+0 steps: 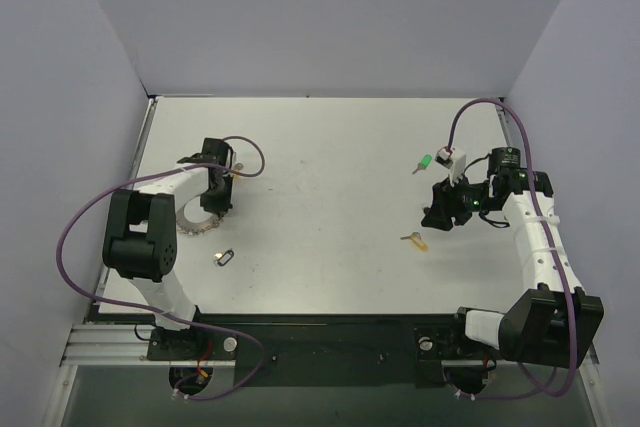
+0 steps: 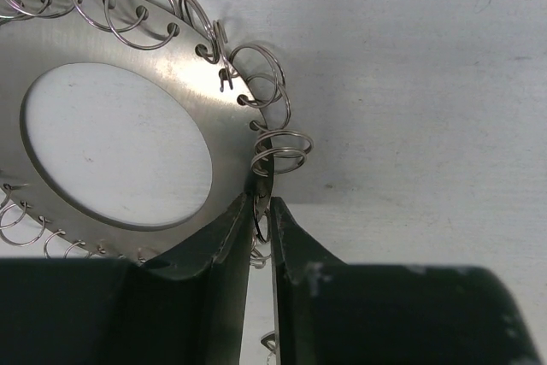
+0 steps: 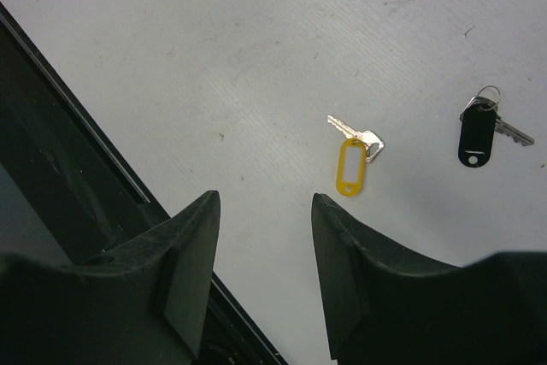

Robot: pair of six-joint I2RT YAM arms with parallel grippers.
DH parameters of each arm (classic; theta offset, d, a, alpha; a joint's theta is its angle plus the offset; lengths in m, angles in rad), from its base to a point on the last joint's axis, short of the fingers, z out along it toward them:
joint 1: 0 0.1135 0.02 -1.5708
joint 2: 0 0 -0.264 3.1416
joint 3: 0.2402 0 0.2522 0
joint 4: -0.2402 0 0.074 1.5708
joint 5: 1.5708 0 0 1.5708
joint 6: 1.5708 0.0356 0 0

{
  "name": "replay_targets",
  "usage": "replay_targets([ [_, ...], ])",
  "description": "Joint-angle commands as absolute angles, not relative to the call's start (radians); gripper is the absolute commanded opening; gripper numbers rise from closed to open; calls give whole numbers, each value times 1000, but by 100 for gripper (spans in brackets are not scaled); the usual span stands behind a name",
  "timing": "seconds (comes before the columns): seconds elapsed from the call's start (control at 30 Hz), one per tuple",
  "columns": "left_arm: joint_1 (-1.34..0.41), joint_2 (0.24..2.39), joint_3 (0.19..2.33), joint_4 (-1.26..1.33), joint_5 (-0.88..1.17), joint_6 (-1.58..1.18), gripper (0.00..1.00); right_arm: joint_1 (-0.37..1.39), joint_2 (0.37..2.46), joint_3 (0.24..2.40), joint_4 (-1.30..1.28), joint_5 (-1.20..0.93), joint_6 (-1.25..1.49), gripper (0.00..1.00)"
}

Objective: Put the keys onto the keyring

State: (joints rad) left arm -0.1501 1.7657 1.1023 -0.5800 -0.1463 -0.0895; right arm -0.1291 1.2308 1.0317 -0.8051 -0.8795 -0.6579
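The keyring [image 2: 171,66] is a flat silvery disc with a big hole and several small wire rings round its rim. It lies at the left of the table [image 1: 192,225]. My left gripper [image 2: 261,203] is shut on a small ring at the disc's rim, and shows from above too [image 1: 212,202]. A black-tagged key [image 1: 224,258] lies just in front of the keyring. My right gripper [image 3: 265,211] stands open and empty above the table [image 1: 434,215]. Ahead of it lie a yellow-tagged key [image 3: 352,160] and the black-tagged key [image 3: 477,132]. A green-tagged key [image 1: 424,163] lies behind it.
The table's dark front rail [image 3: 77,151] runs close to the left of my right gripper. Grey walls [image 1: 60,97] close off the table on three sides. Purple cables [image 1: 250,152] loop above both arms.
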Motion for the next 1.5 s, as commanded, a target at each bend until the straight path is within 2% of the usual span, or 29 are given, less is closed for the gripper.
replay_targets([
  [0.0, -153, 1749, 1149, -604, -155, -81, 24, -121, 1235, 1034, -841, -894, -676, 43],
  [0.43, -166, 1726, 1146, -601, -169, -89, 23, -121, 1236, 1034, -841, -894, -676, 43],
  [0.57, -164, 1721, 1147, -603, -167, -91, 16, -121, 1235, 1034, -839, -894, -676, 43],
  [0.67, -164, 1720, 1149, -607, -167, -89, 0, -123, 1236, 1034, -841, -894, -676, 43],
  [1.03, -163, 1550, 1141, -617, -216, -69, 0, -123, 1238, 1034, -841, -893, -676, 43],
  [1.23, -169, 1439, 1158, -629, -177, -61, 0, -123, 1246, 1031, -839, -888, -678, 43],
  [1.47, -308, 1352, 1247, -679, -143, -8, 0, -121, 1246, 1032, -862, -905, -718, 43],
])
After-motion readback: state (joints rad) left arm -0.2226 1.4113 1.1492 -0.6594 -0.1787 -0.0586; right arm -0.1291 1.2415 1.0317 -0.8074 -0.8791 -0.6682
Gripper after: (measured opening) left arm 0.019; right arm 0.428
